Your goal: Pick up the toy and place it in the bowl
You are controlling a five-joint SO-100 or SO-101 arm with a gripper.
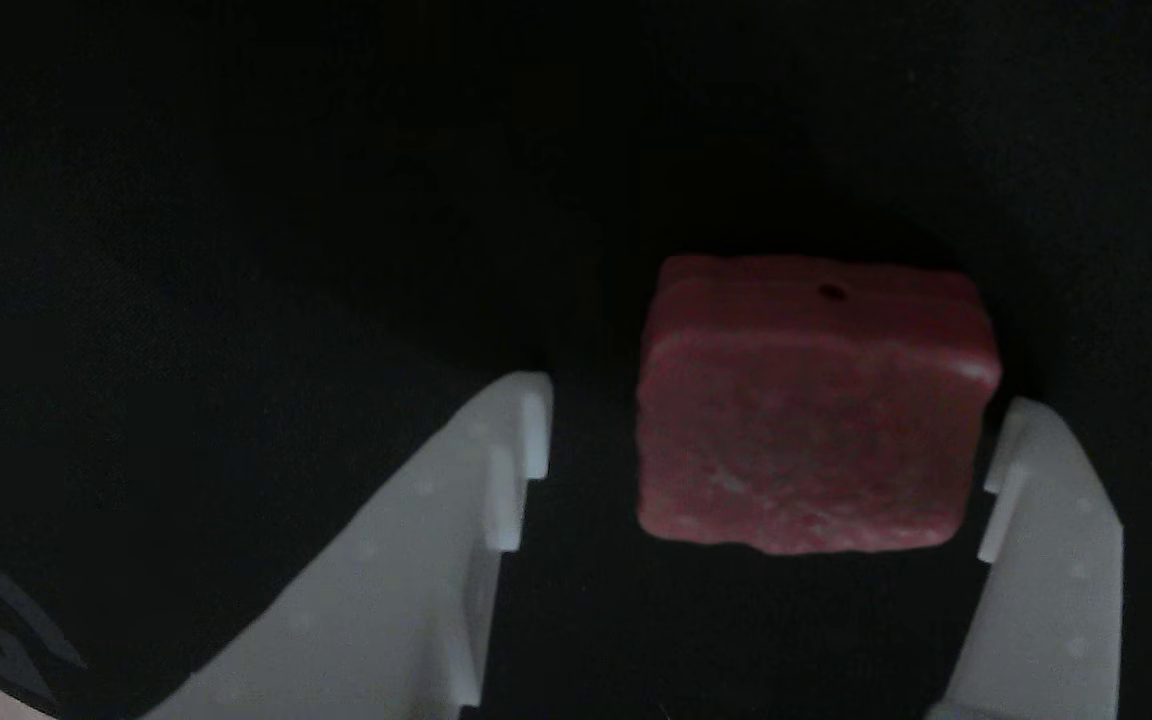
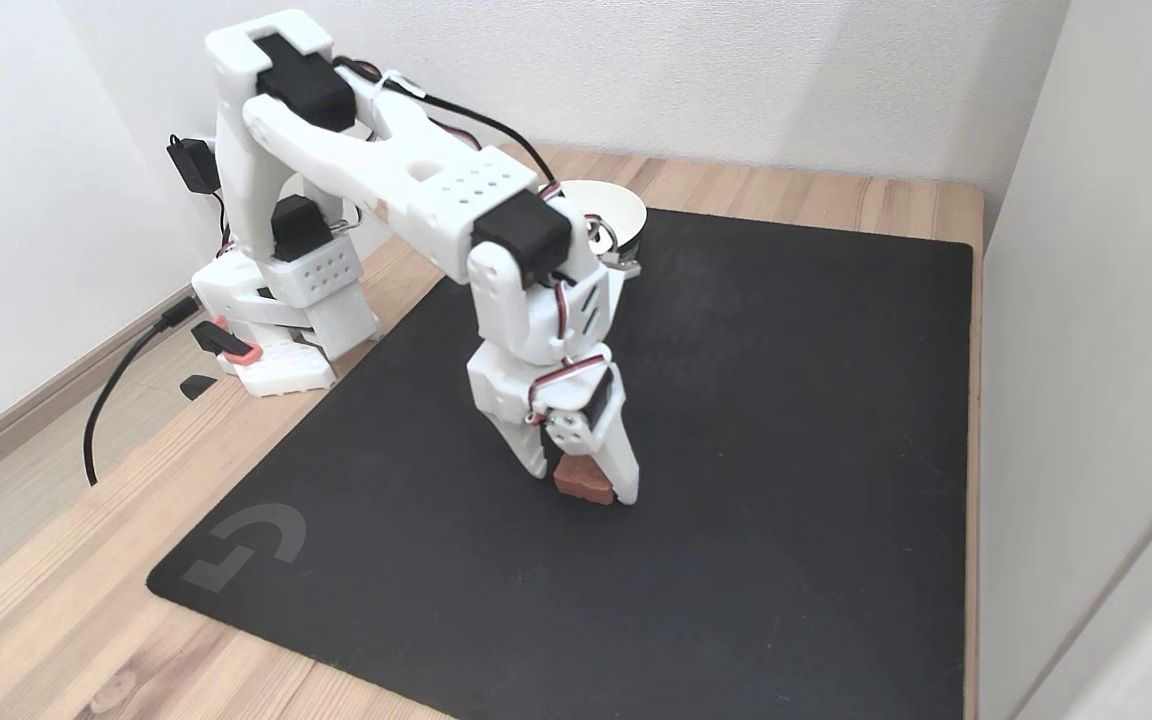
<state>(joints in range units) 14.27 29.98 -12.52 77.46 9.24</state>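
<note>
No readable text or nos.; only sign is a grey logo mark (image 2: 246, 545) printed on the black mat (image 2: 786, 420), near its front-left corner in fixed view.

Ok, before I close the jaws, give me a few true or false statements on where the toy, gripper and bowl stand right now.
1. The toy lies on the black mat. True.
2. The gripper is open, with a finger on each side of the toy. True.
3. The toy is already in the bowl. False: the bowl stands at the mat's far edge, apart from it.
4. The toy sits midway between the fingers. False: in the other view it lies nearer the right finger.
</note>
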